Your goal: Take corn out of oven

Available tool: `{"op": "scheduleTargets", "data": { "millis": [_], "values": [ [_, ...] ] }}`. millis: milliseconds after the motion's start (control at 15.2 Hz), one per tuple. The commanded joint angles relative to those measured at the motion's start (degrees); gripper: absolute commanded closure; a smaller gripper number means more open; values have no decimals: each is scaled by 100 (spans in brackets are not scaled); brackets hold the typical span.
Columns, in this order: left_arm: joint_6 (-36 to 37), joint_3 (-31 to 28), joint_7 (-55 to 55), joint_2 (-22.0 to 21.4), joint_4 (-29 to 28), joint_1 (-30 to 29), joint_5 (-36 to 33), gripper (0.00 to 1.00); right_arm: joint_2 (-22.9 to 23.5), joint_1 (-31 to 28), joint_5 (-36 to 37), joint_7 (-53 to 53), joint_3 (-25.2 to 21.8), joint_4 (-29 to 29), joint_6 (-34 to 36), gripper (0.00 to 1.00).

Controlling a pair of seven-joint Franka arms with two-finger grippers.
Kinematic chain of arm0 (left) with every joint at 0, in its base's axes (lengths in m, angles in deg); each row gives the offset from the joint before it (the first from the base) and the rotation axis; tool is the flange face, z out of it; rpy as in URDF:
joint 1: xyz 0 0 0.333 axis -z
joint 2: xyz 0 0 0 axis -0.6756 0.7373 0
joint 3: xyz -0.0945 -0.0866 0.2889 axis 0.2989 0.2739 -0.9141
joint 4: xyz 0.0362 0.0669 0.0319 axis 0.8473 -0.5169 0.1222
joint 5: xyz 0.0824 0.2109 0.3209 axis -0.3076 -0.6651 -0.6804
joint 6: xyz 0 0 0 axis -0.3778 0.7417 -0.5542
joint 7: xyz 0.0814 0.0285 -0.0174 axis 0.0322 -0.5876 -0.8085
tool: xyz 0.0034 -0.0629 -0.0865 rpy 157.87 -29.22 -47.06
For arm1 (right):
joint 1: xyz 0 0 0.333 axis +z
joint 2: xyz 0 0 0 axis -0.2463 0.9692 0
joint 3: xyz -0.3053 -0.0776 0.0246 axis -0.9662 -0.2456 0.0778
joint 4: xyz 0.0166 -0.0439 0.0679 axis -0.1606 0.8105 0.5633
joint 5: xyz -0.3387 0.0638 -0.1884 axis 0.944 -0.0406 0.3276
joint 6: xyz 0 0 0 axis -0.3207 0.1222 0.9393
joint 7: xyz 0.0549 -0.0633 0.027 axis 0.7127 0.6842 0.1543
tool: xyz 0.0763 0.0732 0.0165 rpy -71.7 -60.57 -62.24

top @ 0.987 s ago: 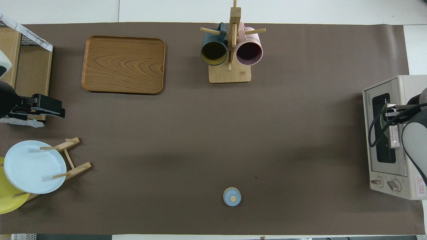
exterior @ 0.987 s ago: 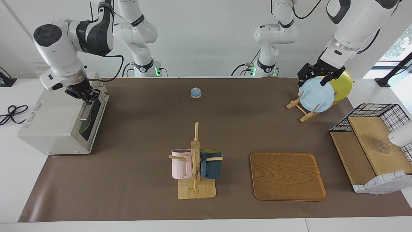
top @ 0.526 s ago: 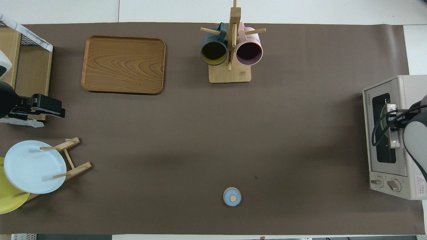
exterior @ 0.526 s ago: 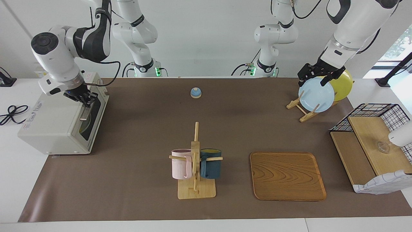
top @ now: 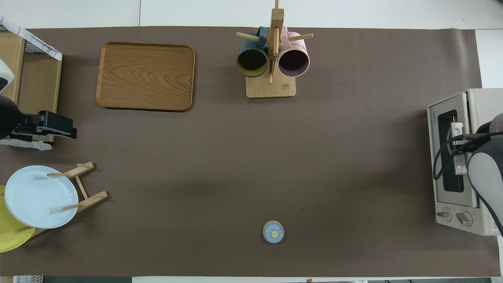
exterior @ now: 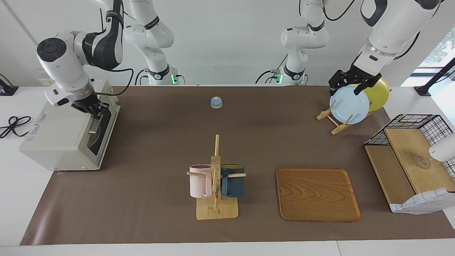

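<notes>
The off-white oven (exterior: 57, 138) stands at the right arm's end of the table, its dark glass door (exterior: 101, 129) turned toward the table's middle and slightly ajar. The corn is hidden; only a dim yellowish patch shows through the glass. My right gripper (exterior: 93, 108) is shut, fingertips down at the middle of the metal bar handle (exterior: 93, 125); I cannot tell whether they clamp it. In the overhead view the right arm covers its gripper above the handle (top: 458, 165). My left gripper (exterior: 345, 89) waits open over the plate rack.
A plate rack (exterior: 336, 122) holds a light blue plate (exterior: 350, 106) and a yellow plate (exterior: 378, 93). A small blue bell (exterior: 216, 102) sits near the robots. A mug tree (exterior: 216, 185), a wooden tray (exterior: 316, 193) and a wire shelf basket (exterior: 412, 156) lie farther out.
The right arm's wrist shifted slightly over the oven while its gripper stayed at the handle. In the overhead view the handle sits a touch farther out from the oven. The left arm has not moved.
</notes>
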Motion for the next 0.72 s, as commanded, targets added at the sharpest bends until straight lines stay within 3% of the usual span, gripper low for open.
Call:
{"op": "scheduleTargets", "data": {
  "millis": [0,461,658],
  "values": [
    [6,38,-28,-33,4,-50,-9,0,330,8,-17,-105,5,363,-666,100],
    [15,38,-28,-33,4,-50,-9,0,796,298,-218,-105,5,372,-1149,100],
    [-12,38,-28,-33,4,-50,-9,0,815,455,-298,-105,14,644,-1605,100]
  ]
}}
